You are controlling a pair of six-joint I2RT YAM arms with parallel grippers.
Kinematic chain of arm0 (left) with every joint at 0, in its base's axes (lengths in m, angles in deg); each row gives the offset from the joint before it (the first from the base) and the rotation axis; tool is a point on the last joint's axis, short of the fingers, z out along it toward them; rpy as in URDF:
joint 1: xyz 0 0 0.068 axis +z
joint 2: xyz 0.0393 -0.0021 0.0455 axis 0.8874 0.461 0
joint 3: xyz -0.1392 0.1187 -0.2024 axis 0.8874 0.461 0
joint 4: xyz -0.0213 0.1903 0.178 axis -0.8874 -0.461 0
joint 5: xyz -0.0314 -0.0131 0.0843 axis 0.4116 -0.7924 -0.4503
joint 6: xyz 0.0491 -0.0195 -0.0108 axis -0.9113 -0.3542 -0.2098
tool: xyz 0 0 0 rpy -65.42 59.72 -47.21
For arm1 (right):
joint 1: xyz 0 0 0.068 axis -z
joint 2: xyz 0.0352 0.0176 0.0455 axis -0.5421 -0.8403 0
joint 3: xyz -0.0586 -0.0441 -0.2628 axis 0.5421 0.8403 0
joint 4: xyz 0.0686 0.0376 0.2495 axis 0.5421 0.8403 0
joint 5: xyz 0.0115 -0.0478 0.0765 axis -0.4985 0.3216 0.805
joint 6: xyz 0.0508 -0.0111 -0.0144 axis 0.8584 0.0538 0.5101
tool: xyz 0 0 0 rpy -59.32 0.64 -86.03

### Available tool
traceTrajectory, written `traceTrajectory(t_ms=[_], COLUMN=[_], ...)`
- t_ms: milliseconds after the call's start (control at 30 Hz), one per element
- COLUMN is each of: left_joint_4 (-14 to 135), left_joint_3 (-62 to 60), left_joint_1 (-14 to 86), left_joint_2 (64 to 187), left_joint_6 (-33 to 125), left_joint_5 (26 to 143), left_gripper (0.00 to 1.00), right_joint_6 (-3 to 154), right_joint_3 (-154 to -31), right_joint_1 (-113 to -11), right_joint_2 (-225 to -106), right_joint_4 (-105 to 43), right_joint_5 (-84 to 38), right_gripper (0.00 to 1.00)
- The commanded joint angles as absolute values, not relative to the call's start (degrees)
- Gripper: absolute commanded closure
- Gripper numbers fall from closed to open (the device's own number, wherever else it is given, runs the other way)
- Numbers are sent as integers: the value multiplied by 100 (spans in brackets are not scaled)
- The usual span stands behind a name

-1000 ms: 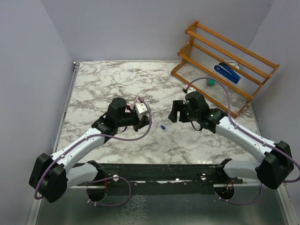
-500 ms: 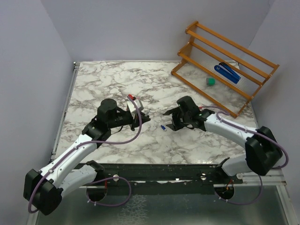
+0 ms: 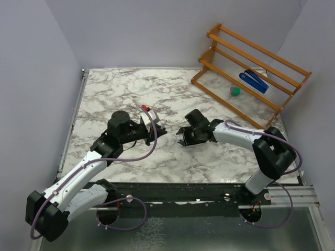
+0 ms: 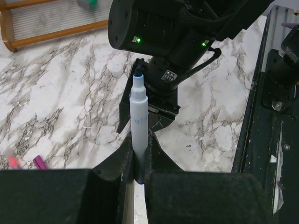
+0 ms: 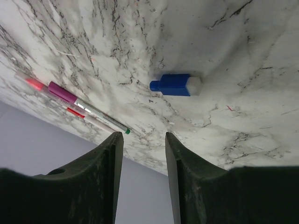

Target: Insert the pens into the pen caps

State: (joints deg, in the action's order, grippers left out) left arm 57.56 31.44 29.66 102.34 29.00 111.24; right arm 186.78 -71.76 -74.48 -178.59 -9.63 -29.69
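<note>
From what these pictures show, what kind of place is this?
Probably a robot test cell, not a home: a marble-patterned table boxed in by plain pale walls, two robot arms bolted at its near edge, and a wooden rack in one corner.

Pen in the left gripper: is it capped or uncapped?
Uncapped. The pen, clamped in the left gripper, shows a bare blue tip; the blue cap lies loose on the marble table.

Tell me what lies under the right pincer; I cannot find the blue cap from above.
The blue cap lies on the marble table below the open right pincer, untouched. From above, the pincer covers it.
</note>
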Motion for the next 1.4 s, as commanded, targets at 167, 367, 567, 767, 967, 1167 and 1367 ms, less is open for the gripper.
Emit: traceTrajectory(t_ms=[167, 367, 567, 767, 967, 1167, 1367], left_joint_4=[5542, 5531, 5548, 5537, 5522, 5485, 5484], left_joint_3=[2972, 2963, 2929, 2898, 2875, 2867, 2875], left_joint_1=[2819, 2818, 2818, 2818, 2818, 2818, 2826], left_joint_2=[10316, 10452, 10632, 10794, 10953, 11064, 11119], left_joint_6=[2722, 2709, 2680, 2652, 2609, 2579, 2576], left_joint_5=[10852, 10880, 10867, 10843, 10773, 10683, 10656], left_gripper=[100, 100, 100, 100, 100, 100, 100], right_joint_6=[19709, 19699, 19635, 19610, 19477, 19506, 19403], right_joint_3=[-6677, -6562, -6518, -6615, -6939, -6871, -6669], right_joint_1=[-7480, -7418, -7264, -7186, -7185, -7129, -6885], right_joint_2=[-17631, -17776, -17898, -18148, -18476, -18500, -18341], right_joint_4=[-661, -901, -1083, -1255, -1281, -1413, -1536], right_joint_5=[-3572, -3708, -3701, -3481, -3111, -3145, -3319], right_gripper=[47, 43, 43, 47, 56, 85, 100])
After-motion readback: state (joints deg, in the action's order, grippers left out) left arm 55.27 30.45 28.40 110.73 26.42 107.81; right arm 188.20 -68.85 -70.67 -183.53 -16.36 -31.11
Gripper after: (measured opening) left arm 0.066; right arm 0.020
